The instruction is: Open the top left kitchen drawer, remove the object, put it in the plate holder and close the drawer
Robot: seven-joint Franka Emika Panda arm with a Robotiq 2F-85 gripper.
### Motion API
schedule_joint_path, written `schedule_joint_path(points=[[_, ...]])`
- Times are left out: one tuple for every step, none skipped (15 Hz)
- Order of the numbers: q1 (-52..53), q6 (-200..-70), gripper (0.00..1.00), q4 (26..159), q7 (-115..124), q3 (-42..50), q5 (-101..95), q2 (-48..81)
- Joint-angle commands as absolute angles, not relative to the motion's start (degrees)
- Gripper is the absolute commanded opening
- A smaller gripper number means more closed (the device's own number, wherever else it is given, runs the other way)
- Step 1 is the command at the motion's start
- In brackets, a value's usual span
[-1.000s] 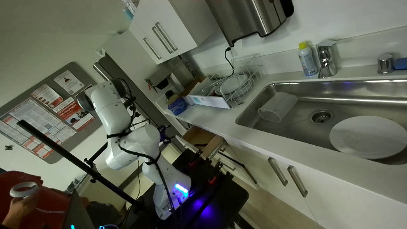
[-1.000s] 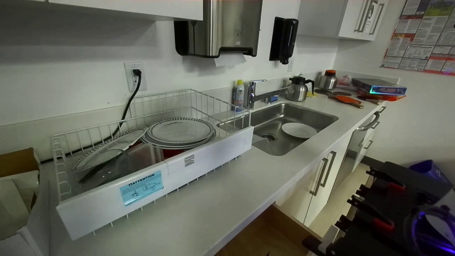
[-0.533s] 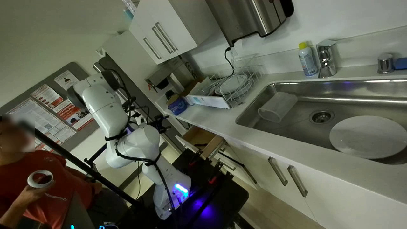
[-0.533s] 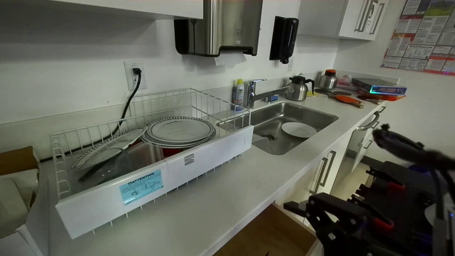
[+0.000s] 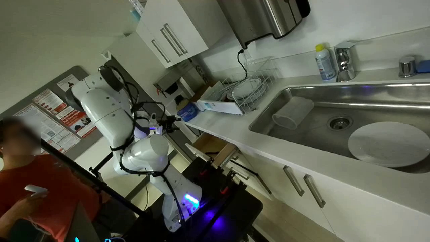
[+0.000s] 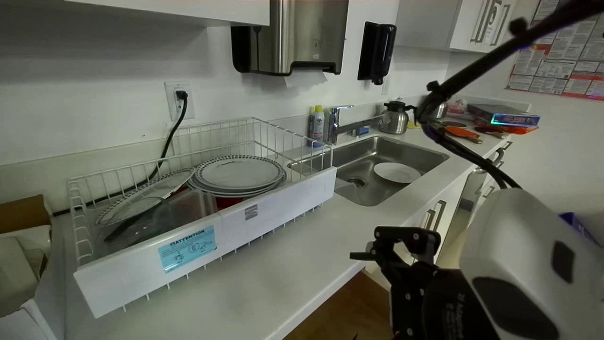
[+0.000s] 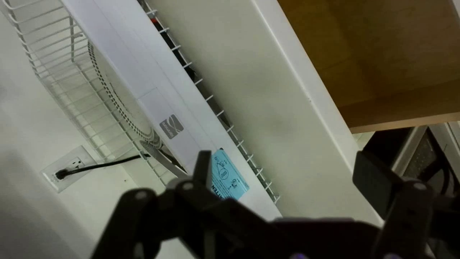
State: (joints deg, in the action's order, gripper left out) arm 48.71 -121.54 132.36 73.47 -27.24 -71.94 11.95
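- The gripper (image 7: 287, 172) is spread wide in the wrist view, its 2 fingers (image 7: 375, 185) well apart.
- In both exterior views it hangs higher than the drawer and apart from the plate holder.
- The top left kitchen drawer (image 5: 225, 155) stands pulled out below the counter (image 5: 231, 126).
- Inside the drawer lies a dark shape (image 5: 212, 153), maybe the object, too small there to be sure of.
- The plate holder (image 6: 283, 203), a white wire rack, sits on the counter near the wall (image 6: 118, 113); it holds a stack of plates (image 6: 238, 172), 1 tilted plate (image 6: 163, 185) and a clear container (image 6: 181, 210).
- In the sink (image 5: 319, 134) lie 1 white plate (image 5: 389, 144) and 1 translucent container (image 5: 293, 113), the latter on its side.
- A can (image 5: 325, 65) with a yellow cap stands beside the faucet (image 5: 345, 64).
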Motion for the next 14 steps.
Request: schedule_joint_path(points=[[48.62, -121.48, 1.00, 132.35, 73.39, -27.38, -71.59, 11.86], [48.65, -121.49, 1.00, 132.35, 73.42, -27.42, -71.48, 11.85], [48.47, -120.74, 1.00, 132.42, 74.79, -27.13, -71.00, 11.60], [48.07, -119.44, 1.00, 132.98, 77.08, -26.53, -70.44, 10.76], [47.13, -120.56, 1.00, 133.63, 79.08, -26.02, -69.57, 10.13], [45.94, -121.32, 1.00, 134.36, 80.39, -25.32, -67.98, 9.68], [44.74, -122.15, 1.00, 134.82, 80.60, -24.71, -66.00, 9.61], [43.15, -123.99, 1.00, 135.32, 80.21, -24.12, -63.79, 9.63], [41.73, -125.52, 1.00, 135.58, 79.23, -23.70, -61.71, 9.91], [40.32, -127.14, 1.00, 135.81, 78.17, -23.32, -59.68, 10.41], [38.93, -129.31, 1.00, 136.19, 77.50, -23.09, -58.37, 10.70], [37.57, -132.03, 1.00, 136.58, 77.16, -22.81, -57.66, 11.20], [36.26, -135.63, 1.00, 137.06, 77.21, -22.54, -57.69, 11.78], [35.11, -138.87, 1.00, 137.42, 76.88, -22.38, -57.50, 12.36]])
